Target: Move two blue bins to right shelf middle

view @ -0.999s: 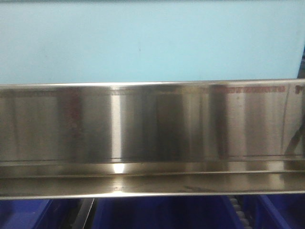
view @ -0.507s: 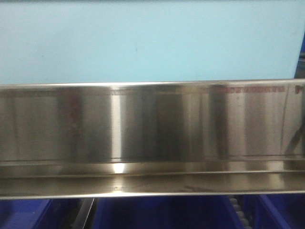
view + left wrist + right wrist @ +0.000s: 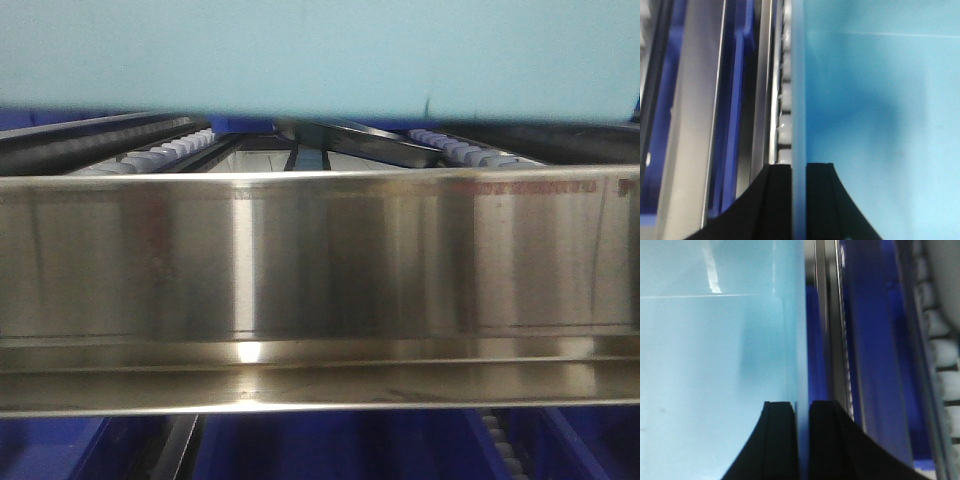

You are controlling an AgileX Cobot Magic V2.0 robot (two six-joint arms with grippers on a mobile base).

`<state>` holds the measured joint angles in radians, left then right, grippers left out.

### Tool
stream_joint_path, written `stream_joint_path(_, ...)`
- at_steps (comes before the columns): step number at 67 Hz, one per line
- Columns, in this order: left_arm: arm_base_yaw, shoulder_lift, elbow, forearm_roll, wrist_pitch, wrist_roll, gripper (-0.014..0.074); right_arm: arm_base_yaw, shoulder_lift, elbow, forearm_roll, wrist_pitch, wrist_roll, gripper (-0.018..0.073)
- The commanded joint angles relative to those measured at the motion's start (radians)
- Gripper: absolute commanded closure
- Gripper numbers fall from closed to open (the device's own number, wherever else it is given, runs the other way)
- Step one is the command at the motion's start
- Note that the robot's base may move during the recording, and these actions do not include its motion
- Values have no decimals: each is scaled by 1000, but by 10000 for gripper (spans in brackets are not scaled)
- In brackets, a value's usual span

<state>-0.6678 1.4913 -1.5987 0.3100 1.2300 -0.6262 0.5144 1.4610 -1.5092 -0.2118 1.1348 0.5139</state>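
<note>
Front view, with both wrist views. Since half a second ago the pale blue bin (image 3: 300,55) has risen: its lower edge, then level with the top of the steel front rail (image 3: 320,260), now hangs clear above it and uncovers the roller tracks (image 3: 165,150) of the shelf tier behind. The left hand (image 3: 799,167) is closed on one wall of the bin, a black finger on each face; the right hand (image 3: 802,405) pinches the opposite wall likewise. Progress, as judged: the bin is carried between both hands over the rail and rests on nothing, so setting it down on the right shelf remains. Whether a second bin is nested with it cannot be told. Contents: the bin's visible inner faces are bare. Dark blue bins (image 3: 50,450) sit below the rail, their insides hidden.
</note>
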Motion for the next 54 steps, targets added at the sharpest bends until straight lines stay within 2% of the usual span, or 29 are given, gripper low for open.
stream_joint_path(1, -19, -45, -45, 25, -9, -8, 707, 12, -36, -25, -110, 24, 33, 726)
stream_joint_path(12, -48, -87, -65, 106, -31, -39, 707, 80, -76, -76, -224, 24, 78, 726)
stream_joint_path(22, -48, -101, -83, 124, -35, -37, 707, 98, -77, -137, -224, 24, 78, 726)
stream_joint_path(34, -48, -101, -153, 124, -13, -18, 707, 98, -77, -233, -218, 86, 78, 726)
stream_joint_path(54, -48, -101, -184, 133, -24, -6, 707, 98, -77, -247, -221, 61, 66, 726)
